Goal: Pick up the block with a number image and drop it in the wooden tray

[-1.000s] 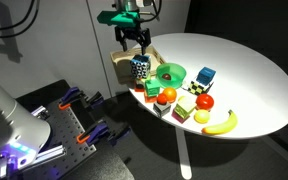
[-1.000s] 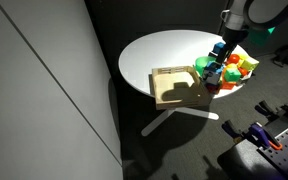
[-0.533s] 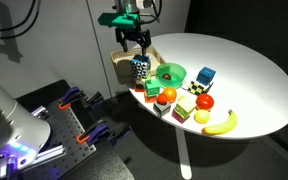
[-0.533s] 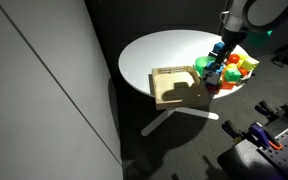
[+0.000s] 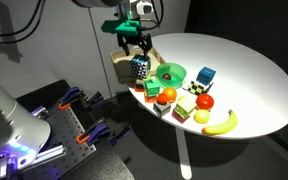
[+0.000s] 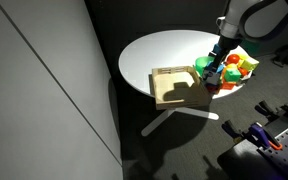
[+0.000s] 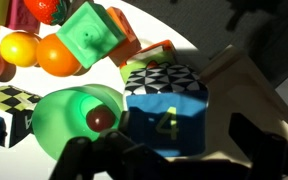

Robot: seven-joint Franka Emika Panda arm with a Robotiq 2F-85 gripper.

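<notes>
The block with a number image [image 5: 140,68] has black-and-white patterned faces and stands on another block at the white table's near-left edge, beside the wooden tray [image 5: 121,70]. In the wrist view its blue face shows a yellow-green "4" [image 7: 164,115] under a patterned top. My gripper [image 5: 136,50] is open and hangs some way above the block. Block [image 6: 214,73], gripper [image 6: 221,60] and tray [image 6: 174,88] also show in an exterior view. The tray looks empty.
A round green dish [image 5: 170,72] sits right next to the block. Around it lie a blue picture cube [image 5: 205,77], oranges [image 7: 34,52], a green block [image 7: 96,35], yellow-green blocks [image 5: 184,108] and a banana [image 5: 221,124]. The table edge is close.
My gripper has come down a little toward the number block. The block and the other objects have not moved.
</notes>
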